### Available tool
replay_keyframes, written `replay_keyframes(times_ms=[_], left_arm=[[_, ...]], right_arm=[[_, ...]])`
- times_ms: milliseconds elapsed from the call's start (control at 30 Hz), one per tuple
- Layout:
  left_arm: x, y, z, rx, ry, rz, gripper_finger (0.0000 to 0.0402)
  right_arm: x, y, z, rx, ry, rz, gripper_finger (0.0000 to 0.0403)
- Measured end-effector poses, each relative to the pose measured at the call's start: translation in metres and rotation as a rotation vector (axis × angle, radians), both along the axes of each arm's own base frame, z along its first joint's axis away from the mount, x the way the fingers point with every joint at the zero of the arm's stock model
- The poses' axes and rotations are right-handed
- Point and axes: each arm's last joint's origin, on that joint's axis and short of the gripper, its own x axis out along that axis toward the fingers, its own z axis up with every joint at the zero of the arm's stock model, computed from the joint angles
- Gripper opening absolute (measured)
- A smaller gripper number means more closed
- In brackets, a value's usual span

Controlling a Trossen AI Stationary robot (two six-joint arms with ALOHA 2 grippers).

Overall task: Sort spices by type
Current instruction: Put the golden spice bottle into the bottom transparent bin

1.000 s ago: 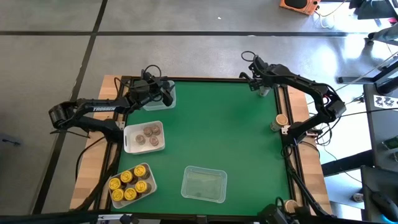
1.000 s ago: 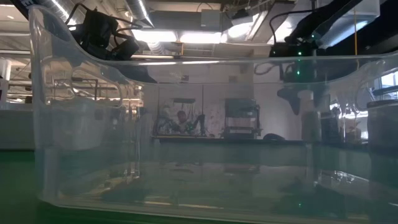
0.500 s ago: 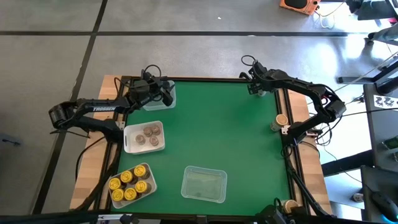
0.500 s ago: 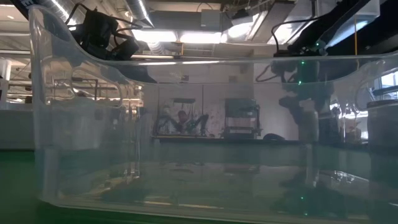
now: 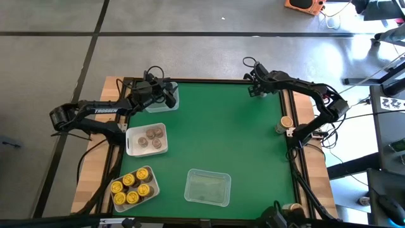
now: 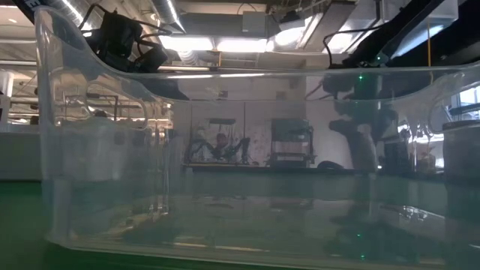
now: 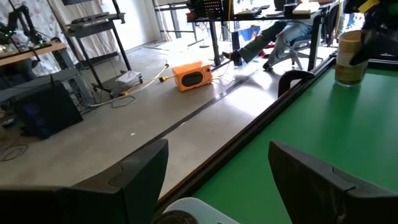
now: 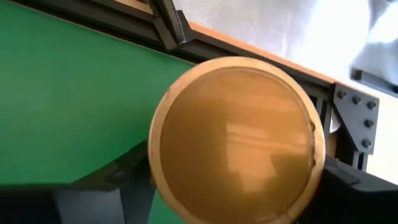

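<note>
My right gripper (image 5: 255, 88) is near the table's far right corner, shut on a small jar with an orange-tan lid (image 8: 236, 140). The same jar (image 7: 350, 58) appears in the left wrist view, and in the low view the jar (image 6: 365, 154) shows through a clear tray wall. My left gripper (image 5: 167, 96) hovers open over a clear tray (image 5: 155, 105) at the far left; its fingers (image 7: 140, 171) touch nothing. Brownish-grey-lidded jars (image 5: 152, 137) stand in a white tray. Yellow-lidded jars (image 5: 126, 189) stand in another tray. My right gripper pinches the orange-tan-lidded jar by its side wall just below the lid (image 8: 163, 180), one finger (image 8: 93, 186) on each side. The fingers come from above, pointing down. The jar stands upright in the hold; its base is still on the table.
An empty clear tray (image 5: 207, 187) sits at the near middle and fills the low view as a clear wall (image 6: 97, 187). One more jar (image 5: 286, 121) stands on the right rail, another jar (image 5: 295, 208) near the right corner. The mat's centre (image 5: 228, 133) is bare green.
My right gripper has come down onto the orange-tan-lidded jar by the far right rail, over the mat's edge. The left arm has kept still.
</note>
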Motion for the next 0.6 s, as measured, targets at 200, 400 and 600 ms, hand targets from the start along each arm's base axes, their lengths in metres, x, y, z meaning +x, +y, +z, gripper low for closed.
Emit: replay_keyframes(times_ms=[200, 400, 600], left_arm=[[0.000, 0.000, 0.000, -0.009, -0.014, 0.001, 0.0276], [0.001, 0.000, 0.001, -0.009, -0.025, -0.004, 0.0276], [0.002, -0.002, 0.002, -0.020, -0.044, -0.072, 0.0276]], right_arm=[[0.002, -0.002, 0.000, -0.008, 0.001, 0.060, 0.0280], [0.011, 0.002, 0.001, -0.015, -0.002, 0.156, 0.0282], [0.032, 0.015, 0.002, -0.008, -0.076, 0.279, 0.0281]])
